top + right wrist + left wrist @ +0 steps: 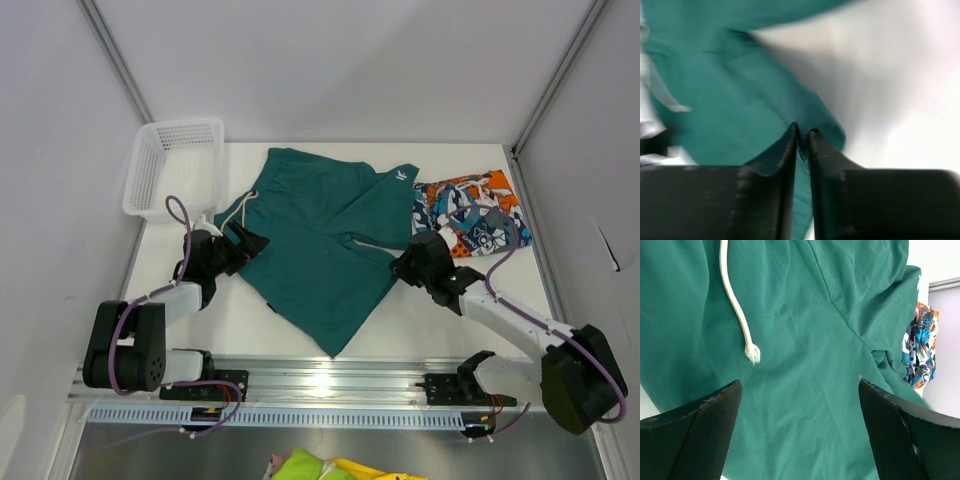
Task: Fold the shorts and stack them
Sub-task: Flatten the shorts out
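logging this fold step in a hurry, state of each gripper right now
left gripper: open, holding nothing
right gripper: shut on the edge of the teal shorts

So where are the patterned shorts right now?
In the top view the patterned shorts lie at the far right of the table, beside the green shorts and just beyond the right gripper.

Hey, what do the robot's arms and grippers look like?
Both arms have chunky black joints and white links: left arm, right arm. A thin purple cable loops along each. The left gripper and right gripper are black; the left one's flat, broad fingers show a fine mesh texture.
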Robot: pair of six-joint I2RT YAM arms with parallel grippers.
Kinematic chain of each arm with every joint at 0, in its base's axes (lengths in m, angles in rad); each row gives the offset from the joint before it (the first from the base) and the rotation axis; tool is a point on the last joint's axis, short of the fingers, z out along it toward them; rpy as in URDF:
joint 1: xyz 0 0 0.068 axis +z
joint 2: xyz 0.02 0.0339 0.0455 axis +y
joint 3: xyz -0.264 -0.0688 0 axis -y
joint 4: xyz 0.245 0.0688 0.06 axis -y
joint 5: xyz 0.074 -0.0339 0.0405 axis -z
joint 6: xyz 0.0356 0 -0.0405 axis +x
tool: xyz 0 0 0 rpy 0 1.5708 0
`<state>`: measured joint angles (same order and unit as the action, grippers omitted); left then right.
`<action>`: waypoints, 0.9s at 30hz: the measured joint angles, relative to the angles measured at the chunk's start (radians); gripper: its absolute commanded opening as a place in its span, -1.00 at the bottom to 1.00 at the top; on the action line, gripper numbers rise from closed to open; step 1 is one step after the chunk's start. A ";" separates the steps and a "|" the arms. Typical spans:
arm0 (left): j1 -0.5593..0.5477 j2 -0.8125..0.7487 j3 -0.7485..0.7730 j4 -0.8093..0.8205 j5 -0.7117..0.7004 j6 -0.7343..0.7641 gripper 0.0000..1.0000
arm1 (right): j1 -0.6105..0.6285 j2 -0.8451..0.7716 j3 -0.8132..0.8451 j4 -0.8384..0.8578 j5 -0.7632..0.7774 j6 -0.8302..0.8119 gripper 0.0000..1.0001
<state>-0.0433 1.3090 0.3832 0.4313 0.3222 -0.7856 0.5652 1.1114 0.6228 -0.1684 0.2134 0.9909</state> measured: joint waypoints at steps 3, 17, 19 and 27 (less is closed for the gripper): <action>0.000 0.000 -0.001 0.000 0.000 0.000 0.98 | -0.021 0.072 -0.005 -0.059 0.000 -0.025 -0.01; 0.002 -0.205 -0.007 -0.143 0.002 0.016 0.98 | 0.054 -0.021 -0.050 -0.063 -0.141 -0.190 0.26; 0.002 -0.247 0.023 -0.213 -0.005 0.027 0.98 | 0.122 -0.027 -0.048 -0.035 -0.180 -0.238 0.27; 0.047 -0.317 0.129 -0.444 -0.061 0.059 0.98 | 0.480 0.083 0.060 -0.034 -0.176 -0.428 0.08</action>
<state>0.0032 0.9920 0.5121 -0.0128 0.2611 -0.7265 1.0454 1.1942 0.6827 -0.2020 0.0372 0.5625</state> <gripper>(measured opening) 0.991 0.554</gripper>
